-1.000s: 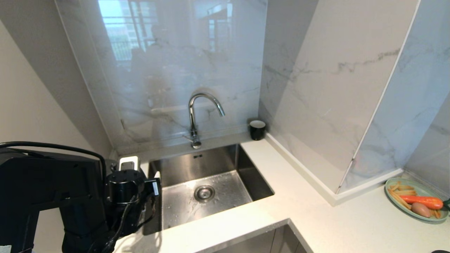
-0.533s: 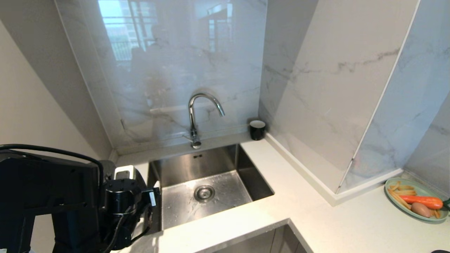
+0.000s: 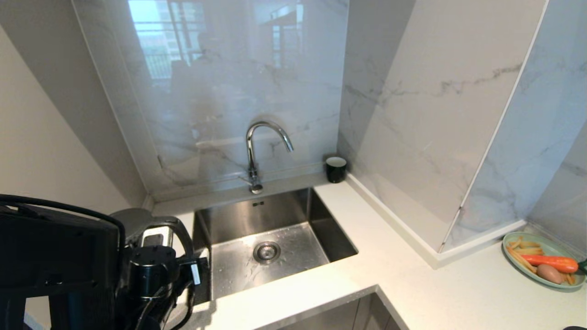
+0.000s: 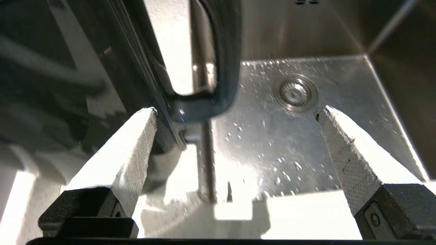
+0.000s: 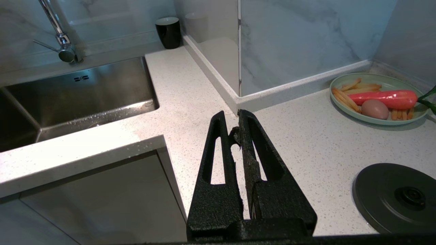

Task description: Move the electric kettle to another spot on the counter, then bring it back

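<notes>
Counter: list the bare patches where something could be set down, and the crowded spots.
Bare counter runs from the sink to the food plate, and between plate and kettle base. Crowded: left of the sink, the electric kettle and left gripper.

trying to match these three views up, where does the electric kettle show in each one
Head view: the electric kettle stands at the lower left, on the counter left of the sink, partly behind the left arm.
Left wrist view: its looped handle and dark body fill the upper left, beyond the open left gripper.
Right wrist view: not in it; only its round base disc shows.
Shared landmark: the steel sink.
</notes>
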`<state>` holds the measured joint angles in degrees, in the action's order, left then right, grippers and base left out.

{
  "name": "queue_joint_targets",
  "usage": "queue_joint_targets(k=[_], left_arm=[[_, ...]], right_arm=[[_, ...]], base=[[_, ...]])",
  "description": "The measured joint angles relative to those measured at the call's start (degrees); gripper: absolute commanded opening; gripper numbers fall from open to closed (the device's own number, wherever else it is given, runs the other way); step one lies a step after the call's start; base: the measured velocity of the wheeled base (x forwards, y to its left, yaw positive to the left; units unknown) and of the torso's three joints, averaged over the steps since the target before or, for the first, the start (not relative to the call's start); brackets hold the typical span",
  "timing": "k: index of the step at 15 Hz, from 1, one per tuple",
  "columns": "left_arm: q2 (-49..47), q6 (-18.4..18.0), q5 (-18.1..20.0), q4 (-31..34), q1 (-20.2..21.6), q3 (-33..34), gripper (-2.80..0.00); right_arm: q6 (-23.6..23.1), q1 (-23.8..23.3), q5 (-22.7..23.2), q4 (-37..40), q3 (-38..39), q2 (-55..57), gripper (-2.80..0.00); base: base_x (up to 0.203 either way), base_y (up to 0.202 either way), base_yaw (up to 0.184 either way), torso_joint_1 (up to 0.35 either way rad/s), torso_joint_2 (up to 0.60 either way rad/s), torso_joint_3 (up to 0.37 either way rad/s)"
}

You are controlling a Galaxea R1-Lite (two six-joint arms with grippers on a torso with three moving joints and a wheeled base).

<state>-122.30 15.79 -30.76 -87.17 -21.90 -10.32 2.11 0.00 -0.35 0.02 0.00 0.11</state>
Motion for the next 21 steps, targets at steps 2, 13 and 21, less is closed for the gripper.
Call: queue_joint_targets(k=[2, 13, 21], left_arm=[[1.32, 1.18, -2.27, 0.0, -1.98, 1.79, 0.0], [10.17, 2.18, -2.95, -0.01, -7.15, 8.32, 0.0], [15.38, 3.38, -3.86, 0.02, -10.5, 10.32, 0.0]], right_arm=[[0.0, 0.0, 0.02, -0.02, 0.0, 0.0, -2.8], [0.0, 0.0, -0.01, -0.02, 0.0, 0.0, -2.8], [0.0, 0.0, 0.04, -0.02, 0.0, 0.0, -2.8]], base=[[0.0, 0.0, 0.0, 0.0, 0.0, 0.0], [0.0, 0.0, 0.0, 0.0, 0.0, 0.0], [0.0, 0.0, 0.0, 0.0, 0.0, 0.0]])
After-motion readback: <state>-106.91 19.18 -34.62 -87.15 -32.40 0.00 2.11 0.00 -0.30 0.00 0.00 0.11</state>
